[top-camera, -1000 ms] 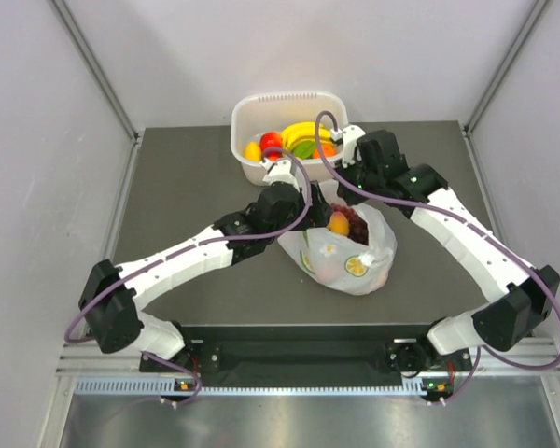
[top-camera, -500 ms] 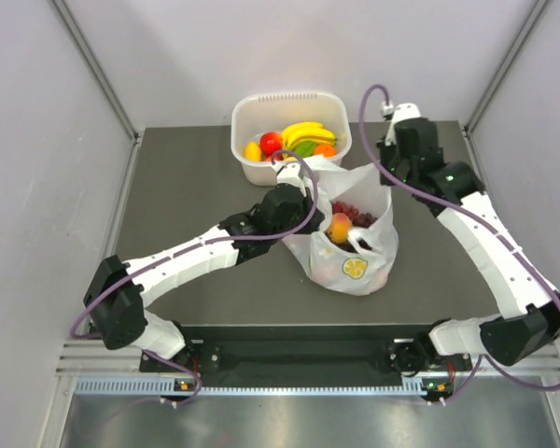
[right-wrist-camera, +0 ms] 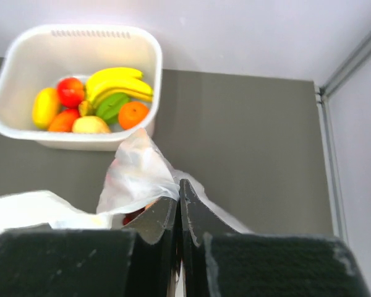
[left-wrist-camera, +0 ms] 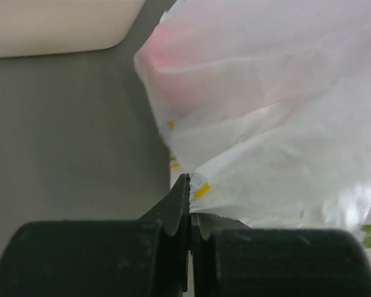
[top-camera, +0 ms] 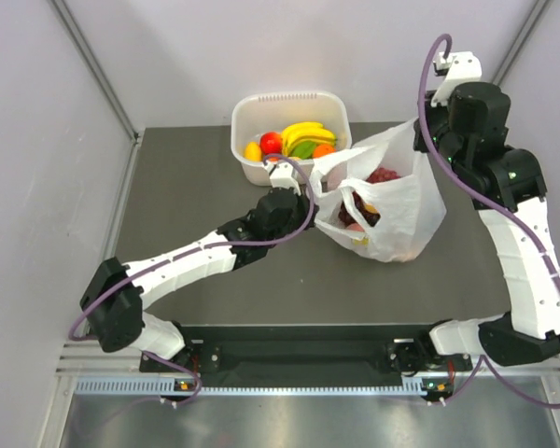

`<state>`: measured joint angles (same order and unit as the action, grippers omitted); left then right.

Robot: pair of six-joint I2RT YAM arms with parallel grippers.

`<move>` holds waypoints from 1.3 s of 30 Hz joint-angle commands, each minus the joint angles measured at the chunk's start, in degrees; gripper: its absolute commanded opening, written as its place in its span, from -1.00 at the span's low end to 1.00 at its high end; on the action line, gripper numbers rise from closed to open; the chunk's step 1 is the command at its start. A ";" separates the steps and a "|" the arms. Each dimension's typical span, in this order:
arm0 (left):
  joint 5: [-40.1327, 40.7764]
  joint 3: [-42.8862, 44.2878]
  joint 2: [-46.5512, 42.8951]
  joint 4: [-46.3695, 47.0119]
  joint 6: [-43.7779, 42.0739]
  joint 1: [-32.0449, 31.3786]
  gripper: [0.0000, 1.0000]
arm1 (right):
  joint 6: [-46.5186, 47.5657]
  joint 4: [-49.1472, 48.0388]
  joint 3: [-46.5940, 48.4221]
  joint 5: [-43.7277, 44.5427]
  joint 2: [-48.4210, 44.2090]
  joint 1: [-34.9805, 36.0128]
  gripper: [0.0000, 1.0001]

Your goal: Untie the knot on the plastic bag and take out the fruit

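The plastic bag (top-camera: 401, 210) stands right of the table's middle with its mouth stretched open; no knot shows. Inside it lies fruit: a dark red grape bunch (top-camera: 384, 175) and a pinkish piece (top-camera: 356, 227). My left gripper (top-camera: 312, 187) is shut on the bag's left rim, and in the left wrist view its tips (left-wrist-camera: 190, 185) pinch the white film (left-wrist-camera: 278, 111). My right gripper (top-camera: 418, 138) is raised at the back right, shut on the bag's other rim. In the right wrist view its tips (right-wrist-camera: 179, 187) clamp a fold of the bag (right-wrist-camera: 139, 173).
A rigid white tub (top-camera: 245, 105) stands at the back centre, just behind the bag, holding bananas (top-camera: 303, 133) and several other fruits. The right wrist view shows that tub (right-wrist-camera: 149, 59) too. Grey walls and metal rails enclose the table.
My left gripper has shut on the bag's left rim. My right gripper has risen and swung to the back right with its rim, pulling the mouth wide and dragging the bag rightward.
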<state>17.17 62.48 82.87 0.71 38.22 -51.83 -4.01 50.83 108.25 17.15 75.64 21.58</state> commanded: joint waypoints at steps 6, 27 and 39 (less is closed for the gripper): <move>2.61 -13.69 -1.05 13.96 2.21 0.33 -1.00 | 0.85 -1.08 -8.47 -12.84 -4.35 3.37 -1.00; 2.34 -29.44 -15.43 19.34 1.78 -3.09 0.05 | -1.61 -0.73 -36.43 -31.64 -18.15 18.49 -1.00; 0.66 -19.34 -13.54 11.16 -9.02 -17.32 0.14 | -2.49 -0.29 -39.60 -33.50 -18.24 18.49 -1.00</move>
<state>17.52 40.14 65.71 14.39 33.87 -65.52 -5.74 51.90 68.55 -13.96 57.95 39.27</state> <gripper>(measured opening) 0.574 0.004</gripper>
